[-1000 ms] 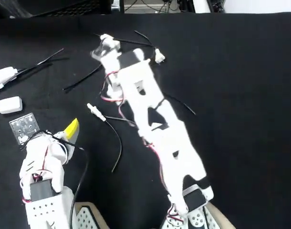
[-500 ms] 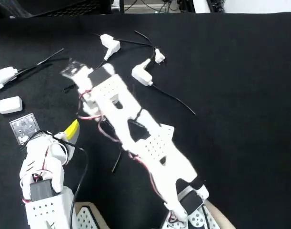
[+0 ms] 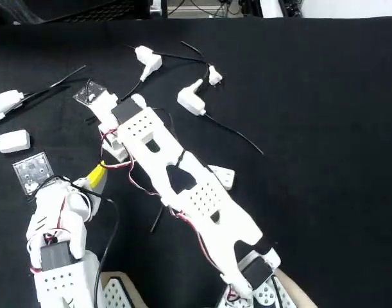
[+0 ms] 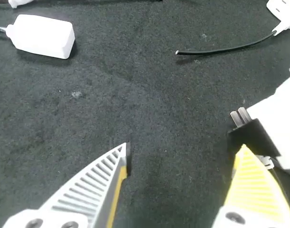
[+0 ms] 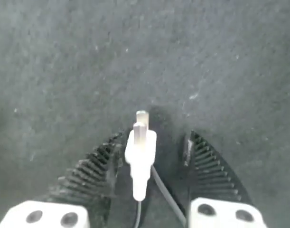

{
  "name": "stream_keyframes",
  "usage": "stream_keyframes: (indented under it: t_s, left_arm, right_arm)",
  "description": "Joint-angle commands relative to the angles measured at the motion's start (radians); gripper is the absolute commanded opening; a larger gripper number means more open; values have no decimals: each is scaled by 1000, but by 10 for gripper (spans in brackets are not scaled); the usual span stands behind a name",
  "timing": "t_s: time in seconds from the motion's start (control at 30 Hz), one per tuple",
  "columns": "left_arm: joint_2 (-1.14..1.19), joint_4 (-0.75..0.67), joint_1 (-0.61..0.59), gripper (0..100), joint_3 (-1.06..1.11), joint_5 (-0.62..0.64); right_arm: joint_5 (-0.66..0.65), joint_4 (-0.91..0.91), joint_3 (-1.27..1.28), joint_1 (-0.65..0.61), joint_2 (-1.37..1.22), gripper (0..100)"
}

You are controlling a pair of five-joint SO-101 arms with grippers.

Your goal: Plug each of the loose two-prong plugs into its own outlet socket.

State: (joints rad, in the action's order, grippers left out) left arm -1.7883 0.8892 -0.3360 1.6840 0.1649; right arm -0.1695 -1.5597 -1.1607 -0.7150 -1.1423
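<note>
- Two grippers, both released: right gripper (image 5: 154, 138) straddles a plug (image 5: 141, 149), fingers (image 5: 95, 171) clear of it on each side; left gripper (image 4: 179, 152) sits at approx. 8 o'clock.
- Plug lies on table (image 3: 324, 128), approx. 10 o'clock, prongs (image 5: 141, 121) fwd, cable (image 5: 163, 199) trailing back.
- Advice: centre, then clench on plug body, not prongs; avoid pinching cable.

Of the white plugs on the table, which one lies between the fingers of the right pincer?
The slim straight plug, prongs pointing away from the right pincer, whose open fingers flank it. The angled plug lies well apart.
</note>
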Motion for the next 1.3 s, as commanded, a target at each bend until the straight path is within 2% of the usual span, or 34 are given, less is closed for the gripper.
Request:
stream_keyframes:
  t_s: [0.0, 0.23, 0.57, 0.9, 1.27]
  left_arm:
    - [-5, 9, 10, 343, 18, 11]
    - [-5, 9, 12, 343, 18, 11]
    - [-5, 9, 13, 343, 18, 11]
    - [-5, 9, 13, 343, 18, 11]
    - [-3, 9, 13, 343, 18, 11]
  right_arm:
    - [18, 11, -42, 6, -1, 198]
    - [11, -77, -42, 26, 19, 197]
    - [8, -107, -44, 163, 59, 198]
    - [-83, -129, -44, 167, 125, 198]
    - [-75, -137, -42, 227, 82, 198]
